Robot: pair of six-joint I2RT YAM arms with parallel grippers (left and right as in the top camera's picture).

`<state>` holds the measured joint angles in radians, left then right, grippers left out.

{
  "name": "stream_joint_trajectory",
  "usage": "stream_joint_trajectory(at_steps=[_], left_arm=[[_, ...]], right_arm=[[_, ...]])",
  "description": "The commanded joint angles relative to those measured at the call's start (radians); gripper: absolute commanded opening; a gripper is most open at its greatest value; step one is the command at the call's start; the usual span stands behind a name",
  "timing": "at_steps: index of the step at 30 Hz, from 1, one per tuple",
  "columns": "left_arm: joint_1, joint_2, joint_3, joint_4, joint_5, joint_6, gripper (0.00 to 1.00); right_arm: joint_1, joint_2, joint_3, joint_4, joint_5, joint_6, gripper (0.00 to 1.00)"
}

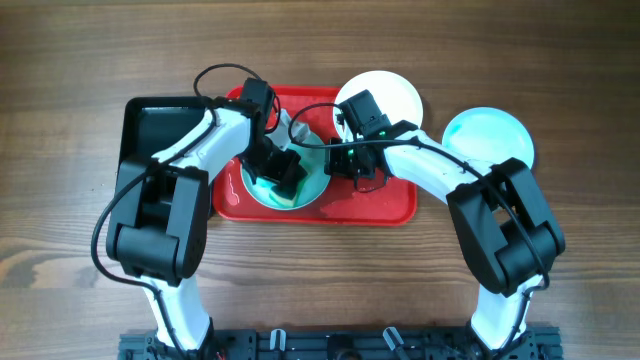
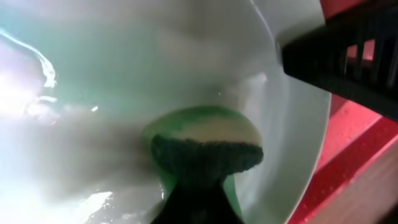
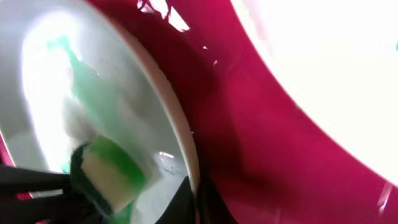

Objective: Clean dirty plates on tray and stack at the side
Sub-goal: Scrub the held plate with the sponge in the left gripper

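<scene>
A pale turquoise plate (image 1: 300,180) with teal-green smears stands tilted on the red tray (image 1: 385,205). My right gripper (image 1: 345,165) is shut on its right rim; the rim (image 3: 186,155) runs between the jaws (image 3: 196,205). My left gripper (image 1: 283,168) is shut on a green sponge (image 2: 205,146) and presses it against the plate's inner face (image 2: 155,68). The sponge also shows in the right wrist view (image 3: 112,174). A white plate (image 1: 395,95) lies at the tray's back right edge. Another turquoise plate (image 1: 490,135) lies on the table right of the tray.
A black rectangular tray (image 1: 155,135) sits left of the red tray, under my left arm. Wooden table (image 1: 60,200) surrounds everything. Cables loop over the back of the red tray.
</scene>
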<state>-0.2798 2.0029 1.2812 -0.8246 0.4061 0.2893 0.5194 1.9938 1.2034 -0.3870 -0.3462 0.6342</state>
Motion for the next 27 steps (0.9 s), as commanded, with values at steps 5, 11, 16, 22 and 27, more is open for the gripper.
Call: stream_joint_trajectory(at_steps=[5, 11, 16, 22, 27], left_arm=[[-0.011, 0.03, -0.017, 0.202, -0.687, -0.407, 0.04], [-0.013, 0.03, -0.017, 0.158, -0.829, -0.511, 0.04], [-0.023, 0.03, -0.017, -0.008, -0.372, -0.22, 0.04], [-0.022, 0.03, -0.017, -0.074, 0.078, 0.044, 0.04], [-0.01, 0.03, -0.017, 0.109, 0.064, -0.113, 0.04]], right_arm=[[0.006, 0.013, 0.01, 0.002, -0.013, -0.004, 0.04], [0.006, 0.013, 0.01, 0.006, -0.01, -0.002, 0.04], [0.006, 0.013, 0.01, 0.005, -0.011, -0.002, 0.04], [0.006, 0.013, 0.01, 0.003, -0.017, -0.003, 0.04], [0.006, 0.013, 0.01, 0.0, -0.022, -0.002, 0.04]])
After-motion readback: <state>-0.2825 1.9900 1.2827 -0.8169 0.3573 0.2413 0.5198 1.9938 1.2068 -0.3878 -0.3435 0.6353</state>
